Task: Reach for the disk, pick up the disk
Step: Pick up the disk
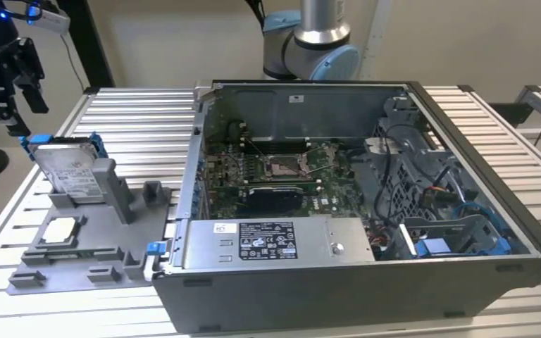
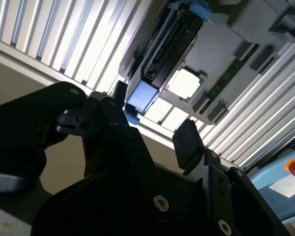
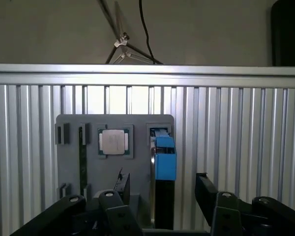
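The disk (image 1: 68, 172) is a silver-grey drive with a white label and a blue bracket, standing upright on edge in a grey fixture plate (image 1: 92, 246) at the exterior view's left. My gripper (image 1: 28, 120) hangs open just above its upper corner, with nothing between the black fingers. In both wrist views the disk is seen edge-on, the disk (image 3: 164, 164) and the disk (image 2: 160, 59) each showing the blue bracket end. The open gripper (image 3: 164, 189) straddles the line of the disk without touching it. The same gap shows for the gripper (image 2: 155, 120).
A small white-topped chip (image 1: 61, 229) lies flat on the plate beside the disk, seen also as the chip (image 3: 114, 141). An open computer case (image 1: 346, 211) with a grey power-supply box (image 1: 270, 243) stands to the exterior view's right. The table top is slatted metal.
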